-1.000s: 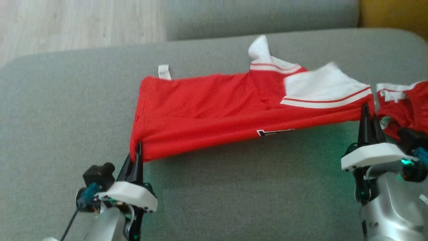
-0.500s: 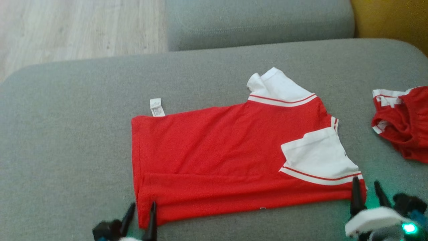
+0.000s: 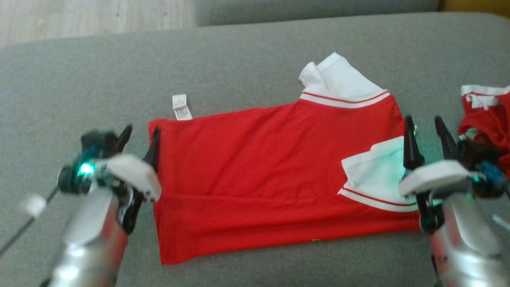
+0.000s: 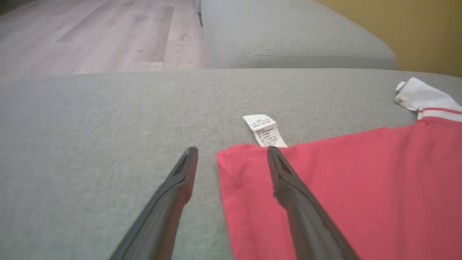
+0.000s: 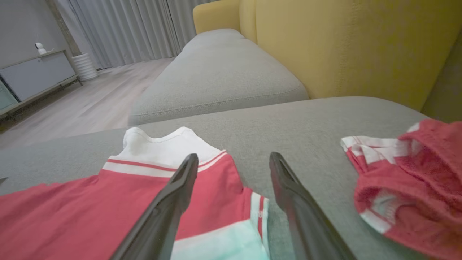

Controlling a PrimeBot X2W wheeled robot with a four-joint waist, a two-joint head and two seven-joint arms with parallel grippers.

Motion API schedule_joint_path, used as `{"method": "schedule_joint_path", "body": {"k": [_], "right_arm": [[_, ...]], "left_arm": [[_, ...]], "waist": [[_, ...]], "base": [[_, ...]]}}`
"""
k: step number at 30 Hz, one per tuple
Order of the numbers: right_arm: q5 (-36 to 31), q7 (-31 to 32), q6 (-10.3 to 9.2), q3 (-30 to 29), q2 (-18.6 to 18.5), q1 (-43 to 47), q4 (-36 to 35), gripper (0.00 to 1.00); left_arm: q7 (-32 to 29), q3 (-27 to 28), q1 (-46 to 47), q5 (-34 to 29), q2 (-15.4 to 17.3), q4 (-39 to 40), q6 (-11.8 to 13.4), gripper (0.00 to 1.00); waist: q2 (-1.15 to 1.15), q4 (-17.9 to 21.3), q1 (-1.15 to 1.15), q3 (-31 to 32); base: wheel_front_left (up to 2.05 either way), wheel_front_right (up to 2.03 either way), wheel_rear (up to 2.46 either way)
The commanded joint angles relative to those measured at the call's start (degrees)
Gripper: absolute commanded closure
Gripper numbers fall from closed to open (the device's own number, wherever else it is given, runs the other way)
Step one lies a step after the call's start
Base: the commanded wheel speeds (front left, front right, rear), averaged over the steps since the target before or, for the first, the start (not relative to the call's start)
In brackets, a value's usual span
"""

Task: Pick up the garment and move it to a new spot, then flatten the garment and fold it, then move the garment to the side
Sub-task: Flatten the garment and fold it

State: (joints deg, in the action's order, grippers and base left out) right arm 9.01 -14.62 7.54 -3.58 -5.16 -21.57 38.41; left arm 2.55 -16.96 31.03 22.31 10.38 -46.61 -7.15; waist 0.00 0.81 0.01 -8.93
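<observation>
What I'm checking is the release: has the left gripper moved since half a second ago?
Yes. The left gripper went forward along the red shirt's left edge, from the near corner to the far corner beside the white label.

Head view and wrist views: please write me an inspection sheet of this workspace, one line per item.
Surface: grey cushion, soft fabric.
Job's things: red shirt lying flat, near edge folded over, white label at far left corner.
Clutter: second red garment, crumpled, at right.
Grippers: left gripper open at shirt's left edge; right gripper open at its right edge; both empty.
Cables: dark cable by left wrist.
Surroundings: wooden floor, yellow backrest.
</observation>
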Motion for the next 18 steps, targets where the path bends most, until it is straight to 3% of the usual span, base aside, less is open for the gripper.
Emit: {"method": "schedule_joint_path", "body": {"k": [1, 5, 10, 18], "right_arm": [[-0.6, -0.4, -0.05, 2.4, -1.1, -3.3, -0.8, 0.0], [-0.7, -0.4, -0.05, 4.6, -1.6, -7.2, 1.1, 0.0], [-0.3, -0.4, -0.05, 5.9, -1.4, -9.9, 1.7, 0.0], [0.5, -0.4, -0.05, 7.5, -2.4, -12.8, 2.1, 0.0]], "left_arm": [[-1.9, -1.0, 3.5, 2.5, 2.3, 1.4, -0.3, 0.0], [-7.4, -7.5, 8.0, 9.9, 5.9, 2.4, -0.3, 0.0], [-8.2, -12.2, 10.8, 14.7, 9.9, 1.5, -0.3, 0.0], [-6.2, -17.5, 12.5, 20.3, 10.2, -0.6, -0.3, 0.0]], "waist": [[0.0, 0.4, -0.01, -1.8], [0.0, 0.8, -0.01, -4.3], [0.0, 1.3, -0.01, -6.4], [0.0, 1.0, -0.01, -8.4]], "base": [[0.0, 0.0, 0.0], [0.0, 0.0, 0.0], [0.0, 0.0, 0.0], [0.0, 0.0, 0.0]]}}
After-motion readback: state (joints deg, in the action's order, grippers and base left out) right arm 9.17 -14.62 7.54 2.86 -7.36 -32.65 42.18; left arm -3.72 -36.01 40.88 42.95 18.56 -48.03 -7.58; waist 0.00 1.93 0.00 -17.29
